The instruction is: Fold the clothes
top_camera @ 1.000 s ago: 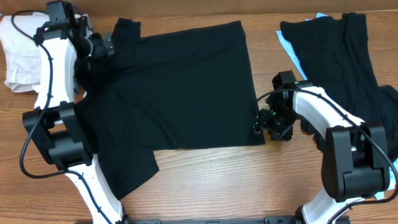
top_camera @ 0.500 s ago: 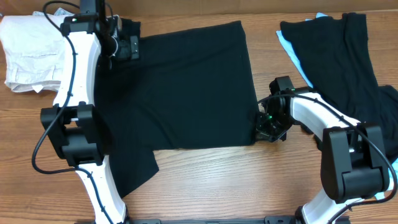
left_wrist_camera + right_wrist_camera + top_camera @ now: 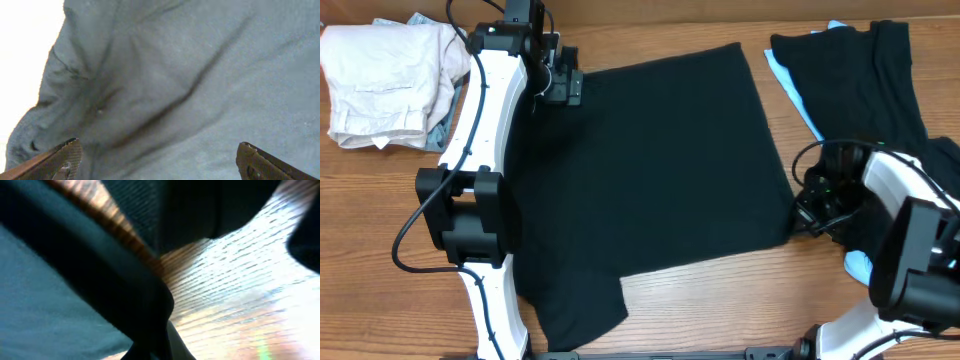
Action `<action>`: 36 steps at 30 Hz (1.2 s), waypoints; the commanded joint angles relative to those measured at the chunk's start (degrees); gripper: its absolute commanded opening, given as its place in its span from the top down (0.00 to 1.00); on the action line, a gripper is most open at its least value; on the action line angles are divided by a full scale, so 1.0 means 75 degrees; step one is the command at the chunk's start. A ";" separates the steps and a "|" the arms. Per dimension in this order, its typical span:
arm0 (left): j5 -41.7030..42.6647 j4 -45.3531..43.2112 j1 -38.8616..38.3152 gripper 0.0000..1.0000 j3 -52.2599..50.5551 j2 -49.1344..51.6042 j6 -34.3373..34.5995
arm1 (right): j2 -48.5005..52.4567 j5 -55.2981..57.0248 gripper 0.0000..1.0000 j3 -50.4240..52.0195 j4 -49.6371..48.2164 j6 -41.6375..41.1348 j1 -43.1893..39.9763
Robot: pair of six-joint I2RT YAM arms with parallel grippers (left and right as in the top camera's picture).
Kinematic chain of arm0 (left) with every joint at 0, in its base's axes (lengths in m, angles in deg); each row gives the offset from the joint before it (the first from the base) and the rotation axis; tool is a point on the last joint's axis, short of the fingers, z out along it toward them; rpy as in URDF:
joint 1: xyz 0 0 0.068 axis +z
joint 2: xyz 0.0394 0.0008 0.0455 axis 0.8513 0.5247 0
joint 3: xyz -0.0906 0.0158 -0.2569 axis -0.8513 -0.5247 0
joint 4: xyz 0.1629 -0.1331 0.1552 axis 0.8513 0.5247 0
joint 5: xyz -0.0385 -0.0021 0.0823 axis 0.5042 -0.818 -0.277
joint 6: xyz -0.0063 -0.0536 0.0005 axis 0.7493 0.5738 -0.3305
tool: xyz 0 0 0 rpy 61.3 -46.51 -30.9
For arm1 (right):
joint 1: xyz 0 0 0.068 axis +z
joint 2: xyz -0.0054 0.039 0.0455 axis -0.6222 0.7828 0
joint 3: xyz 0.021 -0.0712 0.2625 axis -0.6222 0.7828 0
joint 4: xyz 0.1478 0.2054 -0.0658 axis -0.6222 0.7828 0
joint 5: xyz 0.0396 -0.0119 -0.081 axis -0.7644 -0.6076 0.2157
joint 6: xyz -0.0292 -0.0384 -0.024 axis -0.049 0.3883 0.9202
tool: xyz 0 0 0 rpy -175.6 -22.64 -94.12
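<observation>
The black T-shirt (image 3: 660, 170) lies spread flat across the middle of the wooden table, one sleeve (image 3: 575, 300) pointing toward the front edge. My left gripper (image 3: 563, 87) hovers over the shirt's far left corner. In the left wrist view it (image 3: 160, 152) stands wide open, with wrinkled fabric (image 3: 200, 75) below and nothing between its fingers. My right gripper (image 3: 808, 212) is at the shirt's right edge near the front corner. The right wrist view shows it (image 3: 155, 347) shut on a dark fold of the shirt (image 3: 100, 270).
A beige bundle (image 3: 380, 85) sits at the far left with a grey-blue piece (image 3: 448, 92) beside it. Another black garment (image 3: 865, 85) lies at the far right over light-blue cloth (image 3: 786, 75). Bare wood (image 3: 720, 310) shows along the front.
My right gripper closed on the shirt's right edge and moved right, dragging the whole shirt that way. The left arm swung right along the far edge, still open.
</observation>
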 commanded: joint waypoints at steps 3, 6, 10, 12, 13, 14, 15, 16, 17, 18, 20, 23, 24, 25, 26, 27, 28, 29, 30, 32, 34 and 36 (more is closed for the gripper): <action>-0.0968 -0.0863 -0.0015 0.00 0.0122 0.0256 -0.0740 | -0.0962 0.0076 0.33 -0.0259 0.0055 0.0309 0.0015; -0.2017 -0.1448 0.0076 0.00 0.0122 0.0493 -0.0903 | -0.1349 0.0035 0.29 -0.0650 0.0309 0.0428 0.0038; -0.1311 -0.2095 0.0516 0.01 0.0122 0.0901 -0.1128 | -0.1725 0.0052 0.30 -0.1204 0.0577 0.0717 0.0408; -0.0688 -0.2165 0.0766 0.11 0.0122 0.1177 -0.1597 | -0.1740 0.0050 0.30 -0.1352 0.0519 0.0708 0.0720; -0.0621 -0.2145 0.0813 0.15 0.0122 0.1256 -0.1751 | -0.1740 0.0052 0.30 -0.1352 0.0455 0.0705 0.0839; -0.0627 -0.2113 0.0842 0.20 0.0122 0.1314 -0.1821 | -0.1740 0.0052 0.30 -0.1352 0.0425 0.0705 0.0921; -0.0629 -0.2081 0.0863 0.26 0.0122 0.1410 -0.1906 | -0.1740 0.0052 0.30 -0.1352 0.0391 0.0705 0.1011; -0.0635 -0.2043 0.0863 0.37 0.0122 0.1478 -0.1903 | -0.1740 0.0052 0.30 -0.1352 0.0367 0.0679 0.1067; -0.0629 -0.1999 0.0863 0.53 0.0122 0.1512 -0.1900 | -0.1740 0.0050 0.30 -0.1352 0.0350 0.0676 0.1110; -0.0615 -0.1970 0.0863 0.58 0.0122 0.1539 -0.1900 | -0.1740 0.0052 0.30 -0.1352 0.0347 0.0670 0.1128; -0.0536 -0.1874 0.0822 0.60 0.0122 0.1585 -0.1897 | -0.1740 0.0052 0.30 -0.1352 0.0344 0.0653 0.1125; -0.0542 -0.1734 0.0749 0.63 0.0122 0.1658 -0.1903 | -0.1740 0.0052 0.30 -0.1352 0.0318 0.0653 0.1125; -0.0542 -0.1684 0.0743 0.63 0.0122 0.1670 -0.1903 | -0.1740 0.0052 0.30 -0.1352 0.0318 0.0653 0.1125; -0.0557 -0.1597 0.0743 0.63 0.0117 0.1682 -0.1903 | -0.1740 0.0052 0.30 -0.1352 0.0321 0.0653 0.1125; -0.0603 -0.1568 0.0746 0.63 0.0061 0.1684 -0.1903 | -0.1740 0.0052 0.30 -0.1352 0.0321 0.0653 0.1125; -0.0603 -0.1565 0.0746 0.63 0.0038 0.1684 -0.1900 | -0.1740 0.0052 0.30 -0.1352 0.0318 0.0653 0.1125; -0.0603 -0.1577 0.0758 0.63 0.0020 0.1708 -0.1900 | -0.1740 0.0052 0.30 -0.1352 0.0318 0.0653 0.1125; -0.0673 -0.1609 0.0766 0.63 0.0020 0.1746 -0.1897 | -0.1740 0.0052 0.30 -0.1352 0.0318 0.0656 0.1125; -0.0825 -0.1644 0.0766 0.63 0.0020 0.1810 -0.1897 | -0.1740 0.0052 0.30 -0.1352 0.0315 0.0656 0.1125; -0.1003 -0.1661 0.0766 0.63 0.0020 0.1935 -0.1900 | -0.1740 0.0052 0.30 -0.1352 0.0262 0.0653 0.1125; -0.1000 -0.1667 0.0766 0.65 0.0020 0.2034 -0.1900 | -0.1740 0.0050 0.30 -0.1352 0.0192 0.0653 0.1125; -0.1000 -0.1807 0.0766 0.84 0.0032 0.2031 -0.1868 | -0.1740 0.0052 0.30 -0.1352 0.0157 0.0653 0.1125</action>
